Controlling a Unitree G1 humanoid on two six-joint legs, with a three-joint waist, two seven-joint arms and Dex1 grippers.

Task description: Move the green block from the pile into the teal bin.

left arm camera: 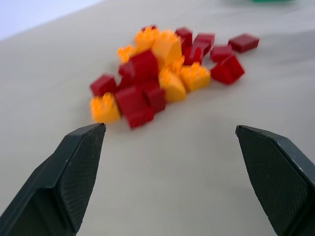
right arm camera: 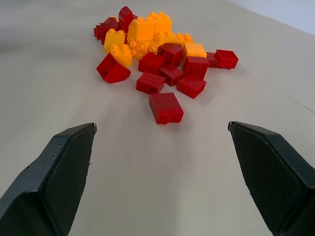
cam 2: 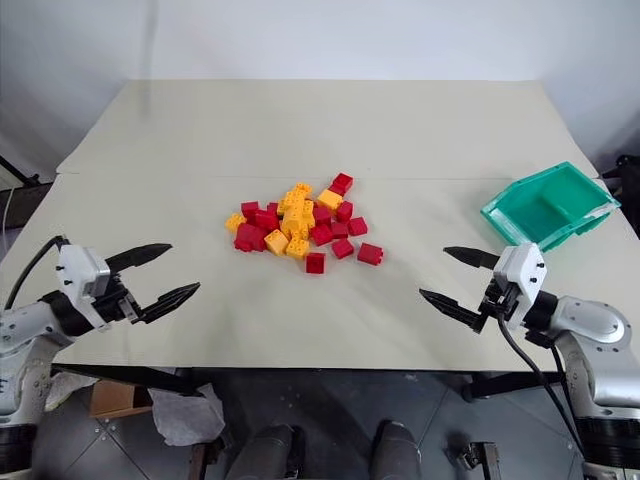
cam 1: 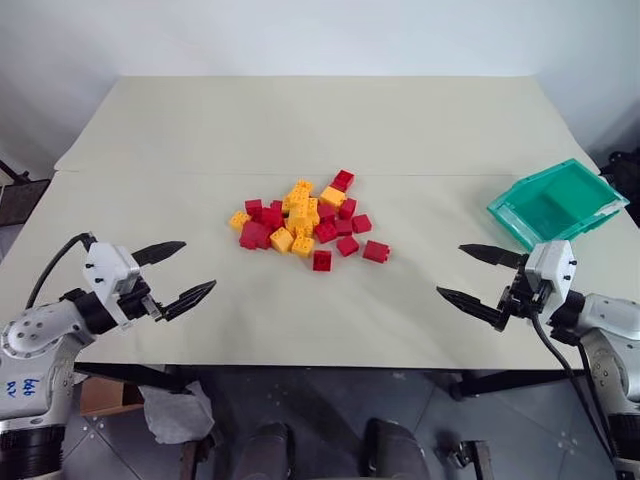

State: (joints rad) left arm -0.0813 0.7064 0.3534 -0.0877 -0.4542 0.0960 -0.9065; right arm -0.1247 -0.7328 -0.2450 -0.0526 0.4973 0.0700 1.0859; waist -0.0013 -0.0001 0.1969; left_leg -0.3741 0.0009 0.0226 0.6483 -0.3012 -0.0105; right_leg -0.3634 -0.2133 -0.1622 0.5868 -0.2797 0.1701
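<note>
At table centre we see the pile (cam 1: 305, 222), no green block visible; teal bin (cam 1: 556, 204) at 3 o'clock; left gripper (cam 1: 178, 272) & right gripper (cam 1: 472, 274) flank it, fingers wide, empty, prob. ready to search.

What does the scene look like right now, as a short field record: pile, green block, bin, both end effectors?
pile: red and yellow bricks heaped mid-table
green block: cannot be seen among the bricks
teal bin: on the table's right side, tilted, no brick seen inside
left end effector: open, holding nothing, left of the pile
right end effector: open, holding nothing, between pile and bin, nearer the bin
</note>
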